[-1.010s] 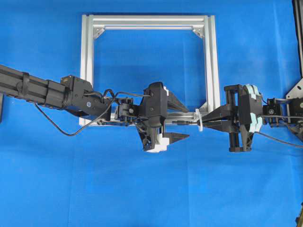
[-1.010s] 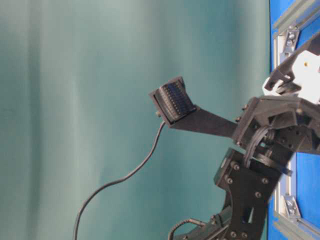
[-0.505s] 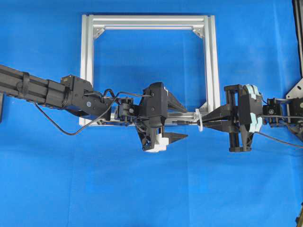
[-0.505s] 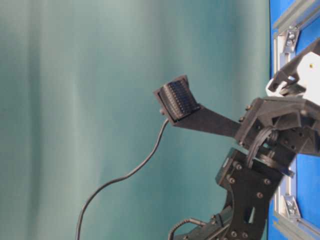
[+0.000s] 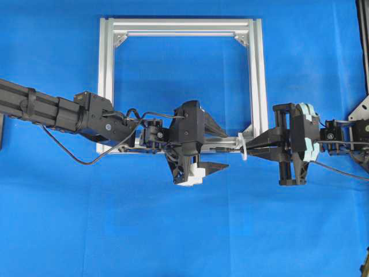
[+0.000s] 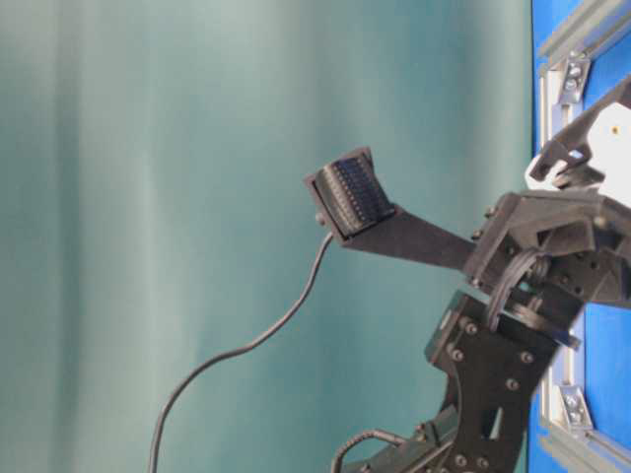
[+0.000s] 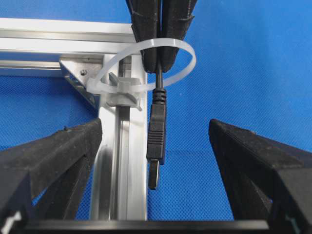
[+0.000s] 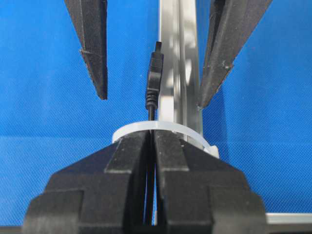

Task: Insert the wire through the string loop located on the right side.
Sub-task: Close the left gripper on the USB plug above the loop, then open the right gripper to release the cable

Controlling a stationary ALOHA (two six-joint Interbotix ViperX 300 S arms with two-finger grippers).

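The white string loop (image 5: 242,145) stands on the bottom bar of the aluminium frame (image 5: 258,86), near its right corner. My right gripper (image 5: 250,147) is shut on the wire just right of the loop. The wire's plug (image 5: 222,150) pokes through to the left. In the left wrist view the plug (image 7: 156,141) hangs past the loop (image 7: 187,51), between my left gripper's (image 7: 155,131) wide-open fingers (image 7: 58,156), touching neither. In the right wrist view the shut right gripper (image 8: 152,139) sits against the loop (image 8: 170,127), with the plug (image 8: 155,78) beyond it.
The frame lies on a blue cloth (image 5: 184,231). The frame's bottom bar (image 7: 122,161) runs just beside the plug. A thin black cable (image 5: 86,163) droops from the left arm (image 5: 57,112). The table-level view shows a ribbed wrist camera (image 6: 350,197) against a teal backdrop.
My left gripper has shifted very slightly left, still open. The right gripper, wire and loop have not moved.
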